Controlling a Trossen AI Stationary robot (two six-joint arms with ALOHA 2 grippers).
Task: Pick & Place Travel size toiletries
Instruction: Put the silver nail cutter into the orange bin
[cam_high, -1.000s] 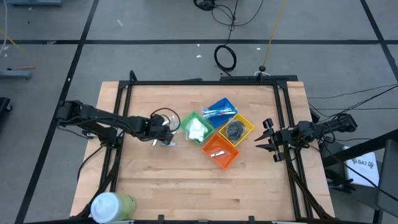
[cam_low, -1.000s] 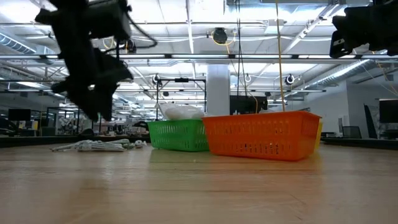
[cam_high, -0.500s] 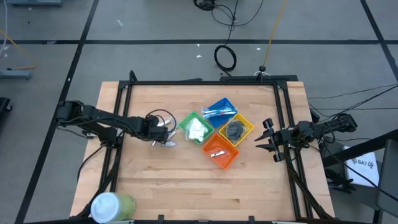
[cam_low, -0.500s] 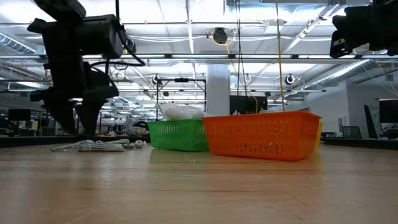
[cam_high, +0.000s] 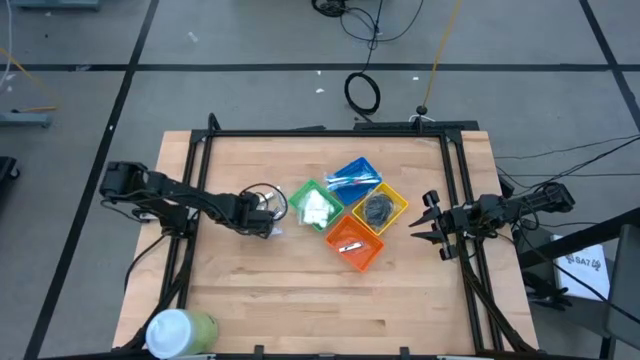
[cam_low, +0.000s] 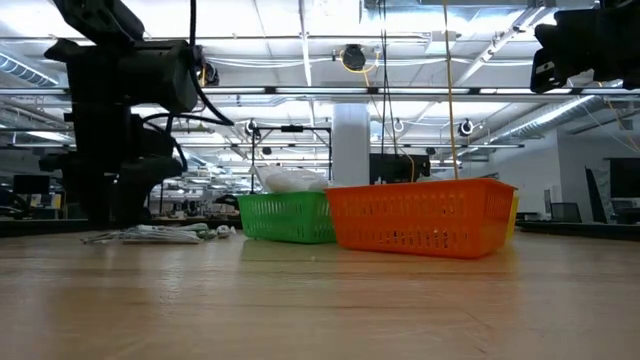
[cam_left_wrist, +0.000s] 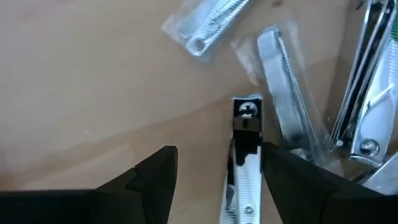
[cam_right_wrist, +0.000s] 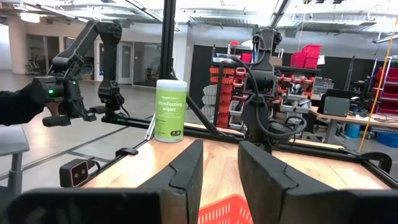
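Left claw (cam_high: 266, 222) low beside green bin (cam_high: 314, 206).

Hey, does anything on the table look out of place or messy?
Mostly tidy. A few silver metal pieces lie loose on the wood beside the green bin, unsorted, with the left hand down around one of them.

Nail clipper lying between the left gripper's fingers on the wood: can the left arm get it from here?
Probably yes. The left gripper is down at the table with its fingers open on either side of the nail clipper. The other packaged clippers lie close beside it and might get nudged.
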